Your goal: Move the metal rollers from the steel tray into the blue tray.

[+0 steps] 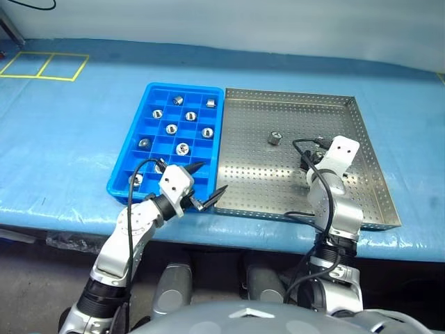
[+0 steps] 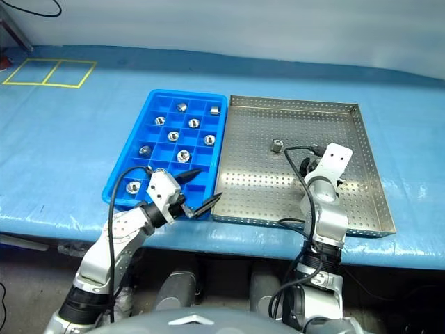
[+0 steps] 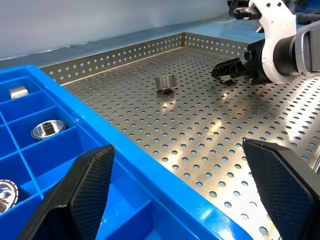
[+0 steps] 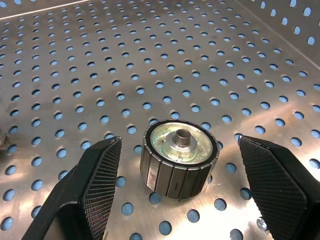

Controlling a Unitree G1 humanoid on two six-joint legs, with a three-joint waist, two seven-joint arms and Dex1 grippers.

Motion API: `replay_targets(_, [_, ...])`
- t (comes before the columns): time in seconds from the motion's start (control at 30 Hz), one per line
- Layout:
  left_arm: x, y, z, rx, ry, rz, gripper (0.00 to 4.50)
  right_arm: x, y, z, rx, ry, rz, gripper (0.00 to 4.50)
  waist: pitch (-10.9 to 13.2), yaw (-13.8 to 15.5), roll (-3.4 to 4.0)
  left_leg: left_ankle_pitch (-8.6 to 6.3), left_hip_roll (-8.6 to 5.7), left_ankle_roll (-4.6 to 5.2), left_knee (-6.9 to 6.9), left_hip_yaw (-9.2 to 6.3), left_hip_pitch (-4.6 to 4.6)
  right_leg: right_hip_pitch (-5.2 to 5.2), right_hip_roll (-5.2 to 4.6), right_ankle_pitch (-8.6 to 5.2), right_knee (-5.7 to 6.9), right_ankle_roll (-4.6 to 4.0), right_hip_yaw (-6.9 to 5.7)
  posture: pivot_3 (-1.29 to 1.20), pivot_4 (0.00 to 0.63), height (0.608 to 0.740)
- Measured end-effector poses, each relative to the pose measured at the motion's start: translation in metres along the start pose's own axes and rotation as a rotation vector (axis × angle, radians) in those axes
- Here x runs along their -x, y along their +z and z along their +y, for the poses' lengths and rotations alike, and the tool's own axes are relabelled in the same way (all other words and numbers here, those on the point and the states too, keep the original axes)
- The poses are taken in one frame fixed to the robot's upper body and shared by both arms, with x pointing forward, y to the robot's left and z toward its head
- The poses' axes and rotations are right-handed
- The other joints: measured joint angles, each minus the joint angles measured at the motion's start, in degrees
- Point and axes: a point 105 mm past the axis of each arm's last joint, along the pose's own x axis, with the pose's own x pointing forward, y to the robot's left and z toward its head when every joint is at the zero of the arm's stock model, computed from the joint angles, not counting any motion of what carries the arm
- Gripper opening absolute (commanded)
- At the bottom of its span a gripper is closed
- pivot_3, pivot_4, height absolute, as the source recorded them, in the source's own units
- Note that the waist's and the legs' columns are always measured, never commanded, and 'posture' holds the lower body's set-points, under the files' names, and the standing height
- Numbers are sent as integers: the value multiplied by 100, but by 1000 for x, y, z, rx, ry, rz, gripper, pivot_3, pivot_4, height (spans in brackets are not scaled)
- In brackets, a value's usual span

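The blue tray (image 1: 139,177) lies on the left and holds several metal rollers (image 1: 182,148) in its compartments. To its right sits the steel tray (image 1: 257,188). One roller (image 1: 274,138) stands on end near the steel tray's middle. Another roller (image 4: 179,157) stands on end on the perforated floor, between the fingers of my right gripper (image 4: 180,142). That gripper is open and its pads (image 4: 95,185) stand clear of the roller on both sides. My left gripper (image 1: 213,177) is open and empty, hovering over the near corner where the two trays meet.
Both trays rest on a table covered in blue sheeting (image 1: 62,132), close to its front edge. Yellow tape squares (image 1: 43,66) mark the far left corner. The steel tray's raised rim (image 3: 125,52) borders the perforated floor.
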Motion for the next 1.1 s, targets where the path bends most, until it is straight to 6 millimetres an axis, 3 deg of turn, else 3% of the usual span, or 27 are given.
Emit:
replay_targets(0.2, [-1, 0, -1, 7, 2, -4, 4500, -1, -3, 2, -5, 9, 6, 1721, 0, 2, 0, 0, 0, 0, 0, 0, 0, 0, 0, 0, 0, 0, 0, 105, 150, 740])
replay_targets(0.33, [-1, -1, 0, 14, 17, -5, 4500, -1, -2, 5, 2, 26, 4, 1703, 0, 1, 0, 0, 0, 0, 0, 0, 0, 0, 0, 0, 0, 0, 0, 114, 150, 740])
replay_targets(0.43, [0, -2, 2, 15, 38, -1, 4500, 3, 3, 18, 43, 95, -13, 1703, 1, 0, 1, 0, 0, 0, -1, -1, 0, -1, 1, 0, 1, 0, 0, 124, 150, 740])
replay_targets(0.63, [9, -4, 11, 31, 114, -2, 4500, 27, 18, 75, 197, 393, -63, 1703, 1, 13, 1, 0, 1, 0, -3, -3, 2, 0, 1, -1, 1, -1, -1, 184, 150, 740])
replay_targets(0.83, [37, -8, 25, 45, 264, 7, 4500, 69, 14, 144, 379, 767, -73, 1703, 1, 79, 1, 0, 2, 0, -6, -7, 3, 0, 1, -2, 0, -3, -6, 239, 150, 740])
replay_targets(1.1, [60, -19, 29, 65, 357, 49, 4500, 109, -6, 185, 513, 1007, -25, 1703, 3, 367, -4, -1, 2, -2, -2, -9, -5, -4, -1, -3, -4, -4, -11, 279, 150, 740])
